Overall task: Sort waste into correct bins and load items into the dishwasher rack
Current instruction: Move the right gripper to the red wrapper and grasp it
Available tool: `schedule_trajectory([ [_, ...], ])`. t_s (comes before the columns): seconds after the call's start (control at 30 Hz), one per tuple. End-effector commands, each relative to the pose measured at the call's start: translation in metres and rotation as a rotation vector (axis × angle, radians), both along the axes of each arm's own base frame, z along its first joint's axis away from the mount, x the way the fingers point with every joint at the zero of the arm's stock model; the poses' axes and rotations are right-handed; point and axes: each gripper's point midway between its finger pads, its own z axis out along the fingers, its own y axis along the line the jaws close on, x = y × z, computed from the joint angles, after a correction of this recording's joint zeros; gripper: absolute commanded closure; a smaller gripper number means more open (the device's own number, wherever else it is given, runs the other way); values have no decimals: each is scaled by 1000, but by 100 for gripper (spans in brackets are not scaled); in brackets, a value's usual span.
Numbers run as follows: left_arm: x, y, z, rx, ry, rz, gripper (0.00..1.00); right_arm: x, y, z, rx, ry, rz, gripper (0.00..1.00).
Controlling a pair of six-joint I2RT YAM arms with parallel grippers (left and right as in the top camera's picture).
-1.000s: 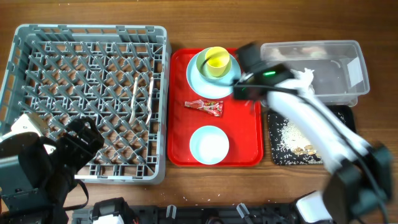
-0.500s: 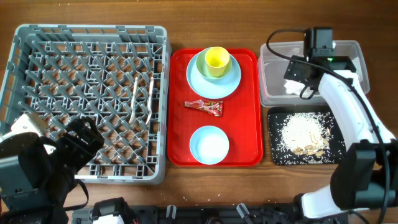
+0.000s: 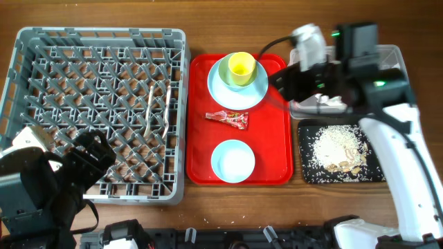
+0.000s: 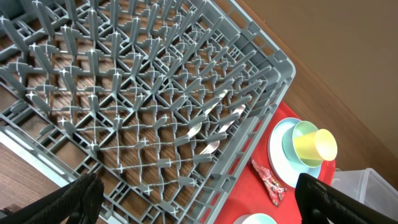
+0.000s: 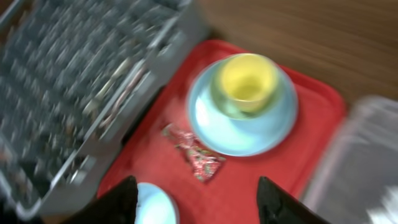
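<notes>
**A:** Is the right claw holding anything?

**B:** No. Its fingers stand apart with nothing between them. The red wrapper lies on the red tray just ahead of it. Farther ahead, the yellow-green cup sits on the blue plate. The small bowl is beside one finger.

**A:** And the left claw?

**B:** It is spread wide and empty. The grey rack stretches ahead of it, with white cutlery lying inside toward the far edge.
</notes>
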Motion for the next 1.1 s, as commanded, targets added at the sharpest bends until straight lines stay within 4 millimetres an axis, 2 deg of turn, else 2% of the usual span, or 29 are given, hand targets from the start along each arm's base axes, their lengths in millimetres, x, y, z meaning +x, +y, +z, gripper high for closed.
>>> schedule_trajectory([
  [0.0, -1, 3, 3, 2, -13, 19, 0, -18, 53, -37, -101, 13, 189, 52],
  [0.1, -1, 3, 3, 2, -12, 19, 0, -29, 94, -81, -206, 36, 283, 53],
  [0.23, -1, 3, 3, 2, -12, 19, 0, -27, 124, -136, -330, 57, 332, 50],
  [0.3, -1, 3, 3, 2, -13, 19, 0, -26, 132, -163, -354, 92, 352, 49],
  [0.47, -1, 3, 3, 2, -12, 19, 0, -13, 134, -211, -409, 128, 340, 46],
  [0.63, -1, 3, 3, 2, -12, 19, 0, -8, 129, -224, -456, 121, 341, 41],
  [0.83, -1, 3, 3, 2, -12, 19, 0, -8, 128, -237, -474, 139, 347, 43],
  [1.07, -1, 3, 3, 2, -12, 19, 0, -19, 119, -257, -496, 177, 354, 43],
])
